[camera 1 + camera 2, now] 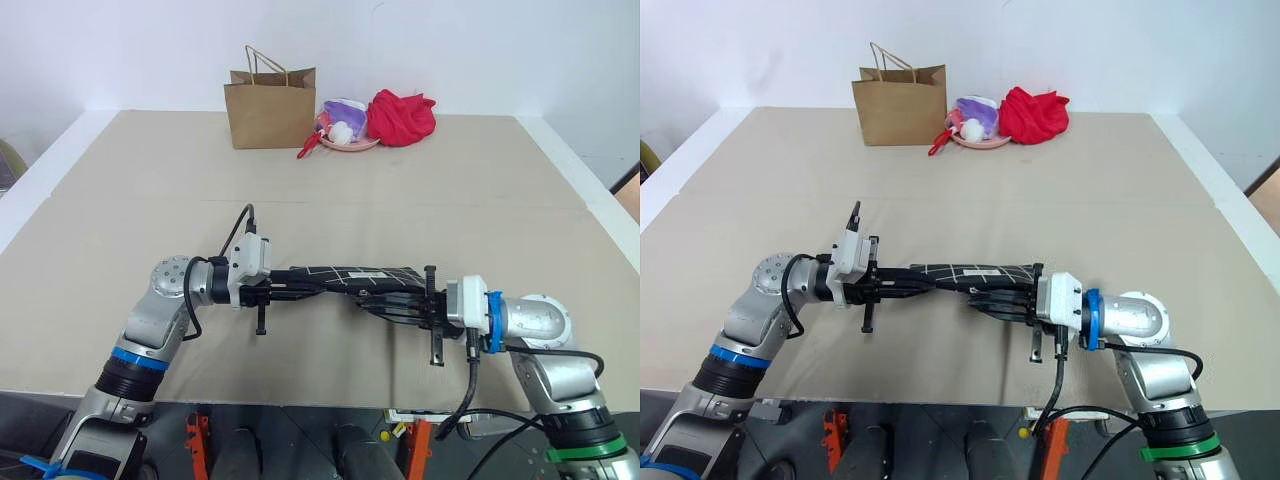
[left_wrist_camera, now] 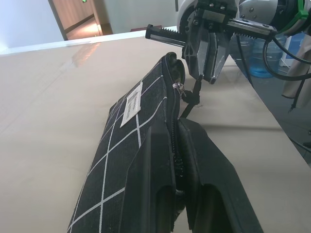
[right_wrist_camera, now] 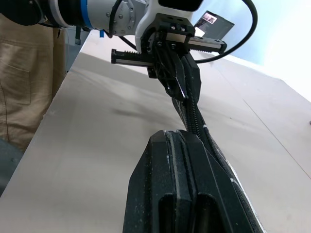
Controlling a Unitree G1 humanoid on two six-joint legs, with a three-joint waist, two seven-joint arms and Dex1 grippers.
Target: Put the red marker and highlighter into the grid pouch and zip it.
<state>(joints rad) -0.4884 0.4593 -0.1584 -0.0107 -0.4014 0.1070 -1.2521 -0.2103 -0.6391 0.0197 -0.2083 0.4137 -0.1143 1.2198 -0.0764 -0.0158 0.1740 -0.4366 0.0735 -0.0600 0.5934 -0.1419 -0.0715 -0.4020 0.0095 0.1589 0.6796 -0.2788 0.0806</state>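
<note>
The grid pouch (image 1: 345, 275), black with white lines and a small white label, hangs lengthwise between my two grippers just above the table's front part. My left gripper (image 1: 300, 290) is shut on the pouch's left end, its fingers (image 2: 160, 160) clamping the zipper edge. My right gripper (image 1: 378, 302) is shut at the pouch's right end. In the left wrist view its fingertips (image 2: 206, 68) pinch the black zipper pull (image 2: 191, 101). The red marker and the highlighter are hidden.
A brown paper bag (image 1: 270, 105) stands at the table's far side. Beside it are a pink plate (image 1: 350, 143) holding small items and a red cloth (image 1: 402, 117). The tan table (image 1: 450, 220) spreads wide around the pouch. A person's beige trousers (image 3: 24, 73) show beside the table.
</note>
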